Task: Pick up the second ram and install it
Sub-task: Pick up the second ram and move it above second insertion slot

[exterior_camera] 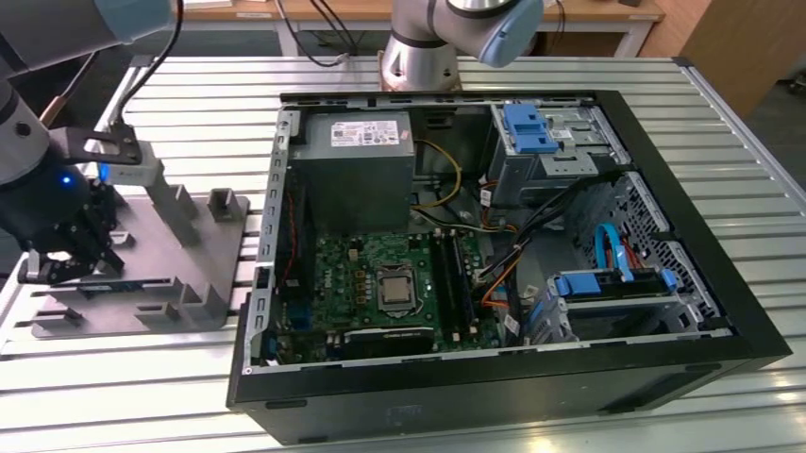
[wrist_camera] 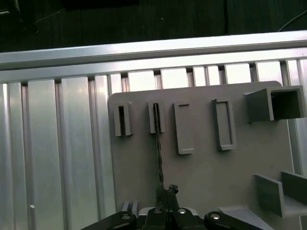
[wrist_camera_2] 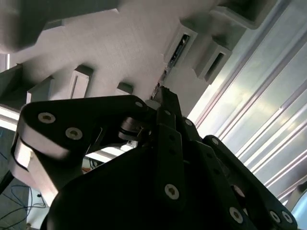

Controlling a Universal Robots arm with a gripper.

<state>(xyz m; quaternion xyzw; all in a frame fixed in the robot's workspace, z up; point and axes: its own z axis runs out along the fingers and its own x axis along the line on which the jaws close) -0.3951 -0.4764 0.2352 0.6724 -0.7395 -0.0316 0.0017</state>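
Tool (wrist_camera: 166, 192) pinches the second ram (wrist_camera: 158, 143) at its end, atop grey block (wrist_camera: 206, 167).

Computer case (exterior_camera: 529, 401): black shell.
Inside the case: motherboard (exterior_camera: 365, 283) green, speckled with small silver and black parts; power supply (exterior_camera: 359, 160) plain grey; drive latches (exterior_camera: 527, 127) bright blue; one cable (exterior_camera: 454, 175) yellow.
Beside the case: block (exterior_camera: 189, 255) uniform matt grey; gripper (wrist_camera: 165, 191) black with silver screw heads; second ram (wrist_camera: 158, 143) dark blue-green.
Under the case: table (exterior_camera: 151, 387) silver, in parallel ribbed stripes.
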